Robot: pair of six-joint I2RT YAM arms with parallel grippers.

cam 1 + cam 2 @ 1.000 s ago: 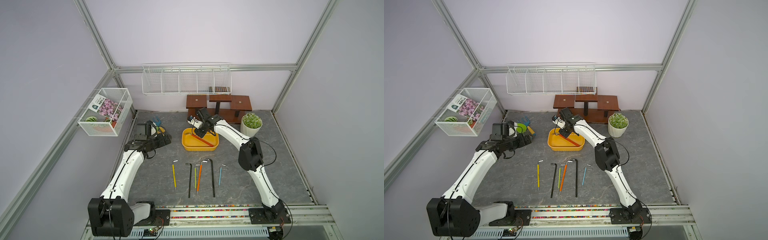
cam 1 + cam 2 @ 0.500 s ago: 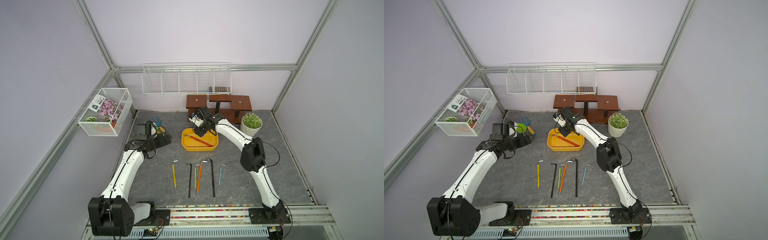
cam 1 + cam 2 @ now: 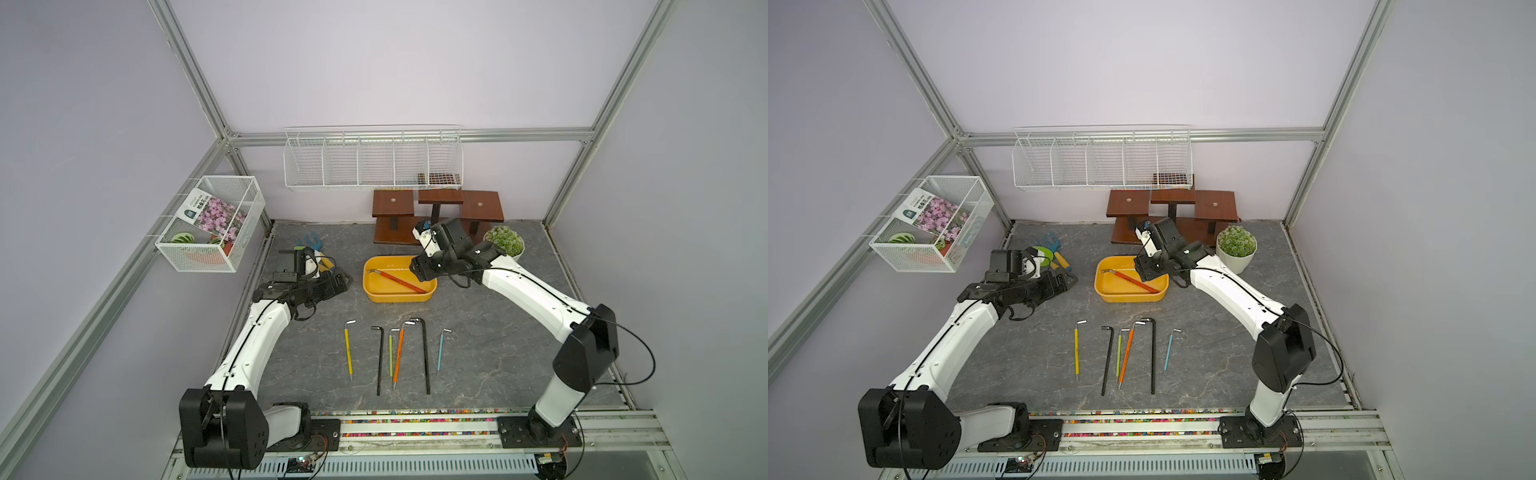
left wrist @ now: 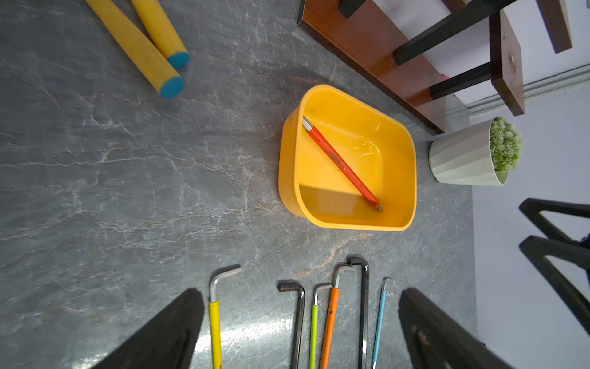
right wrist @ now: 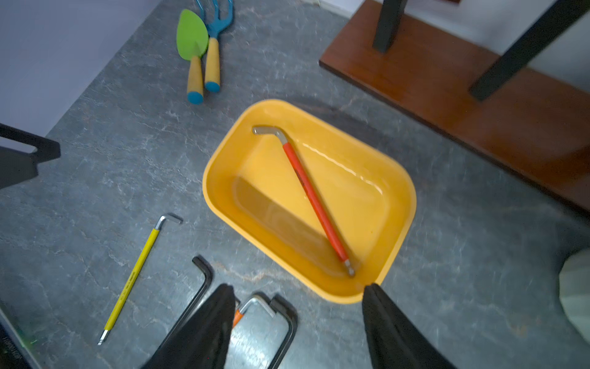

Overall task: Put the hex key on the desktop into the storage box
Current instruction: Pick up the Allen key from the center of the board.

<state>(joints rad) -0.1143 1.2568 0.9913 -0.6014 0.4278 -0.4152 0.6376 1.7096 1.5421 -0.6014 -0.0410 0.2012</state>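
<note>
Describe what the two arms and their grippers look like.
The left arm and right arm have smooth white links, boxy black joints and bases, and thin black cables along them. The left gripper and right gripper each have two black tapered fingers. No markings are legible.

Both top views sit high at the front, angled down and back, far enough to take in the whole desktop (image 3: 478, 374). Left wrist cam looks obliquely at the storage box (image 4: 287, 179) from its left; right wrist cam close above it. All four share box and hex key row (image 4: 330, 319).
</note>
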